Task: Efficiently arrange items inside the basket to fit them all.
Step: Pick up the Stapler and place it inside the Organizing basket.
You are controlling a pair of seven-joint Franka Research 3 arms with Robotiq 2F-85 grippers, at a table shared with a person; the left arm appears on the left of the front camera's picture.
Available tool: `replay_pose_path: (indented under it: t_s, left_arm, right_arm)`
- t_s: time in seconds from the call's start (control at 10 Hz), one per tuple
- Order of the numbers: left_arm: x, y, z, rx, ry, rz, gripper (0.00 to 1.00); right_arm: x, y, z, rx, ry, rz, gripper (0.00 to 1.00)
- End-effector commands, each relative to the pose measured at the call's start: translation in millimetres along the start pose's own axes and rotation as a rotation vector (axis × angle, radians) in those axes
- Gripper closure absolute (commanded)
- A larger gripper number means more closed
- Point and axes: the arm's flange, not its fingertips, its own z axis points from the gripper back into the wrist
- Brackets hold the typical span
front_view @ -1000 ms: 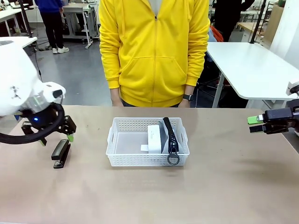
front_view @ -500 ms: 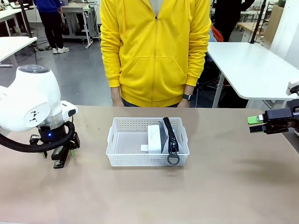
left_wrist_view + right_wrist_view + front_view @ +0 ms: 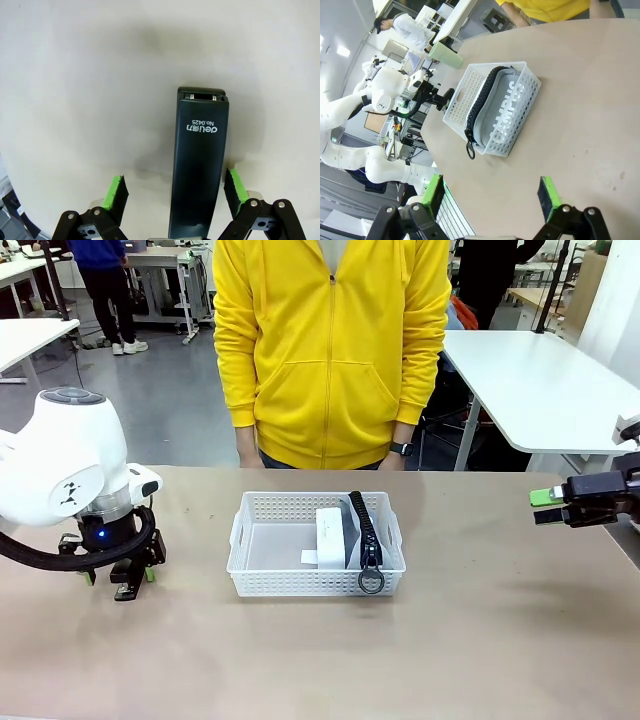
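Observation:
A small black stapler (image 3: 197,165) (image 3: 127,590) lies flat on the table at the far left, its end showing under the left arm. My left gripper (image 3: 175,191) points straight down over it, open, with the stapler between the green pads (image 3: 115,192), closer to one pad. The white basket (image 3: 300,583) sits mid-table holding a white boxy device (image 3: 330,535) and a grey pouch (image 3: 357,525) standing on edge, its black zipper and ring pull up. My right gripper (image 3: 548,505) hovers open and empty at the far right. A pale green bin (image 3: 447,54) stands beyond the table.
A person in a yellow hoodie (image 3: 330,350) stands at the far edge behind the basket, hands down. The left half of the basket floor (image 3: 275,548) is bare. Open tabletop lies in front of the basket and to its right.
My left arm has swung upright and come down, so its gripper now straddles the stapler instead of hanging by its far end. The right arm, basket and person have not moved.

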Motion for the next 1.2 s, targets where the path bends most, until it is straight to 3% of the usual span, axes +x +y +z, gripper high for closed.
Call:
replay_pose_path:
  t_s: [0.0,0.1,0.2,0.3,0.4,0.5,1.1]
  left_arm:
    - [2,7,2,-0.067,0.011,-0.022,0.00]
    - [2,10,5,-0.074,-0.016,-0.030,0.57]
    - [2,12,6,-0.098,-0.020,-0.047,0.57]
    - [3,14,7,-0.106,-0.033,-0.053,1.00]
    - [3,16,8,-0.121,-0.026,-0.078,0.59]
    - [4,17,8,-0.126,-0.020,-0.089,1.00]
    - [8,23,16,-0.137,0.028,-0.079,1.00]
  right_arm:
    - [0,3,1,-0.006,0.004,-0.016,0.00]
    - [0,3,1,-0.006,0.004,-0.016,0.00]
    - [0,3,1,-0.006,0.004,-0.016,0.00]
    - [0,3,1,-0.006,0.004,-0.016,0.00]
    - [0,3,1,-0.006,0.004,-0.016,0.00]
    - [0,3,1,-0.006,0.004,-0.016,0.00]
    - [0,3,1,-0.006,0.004,-0.016,0.00]
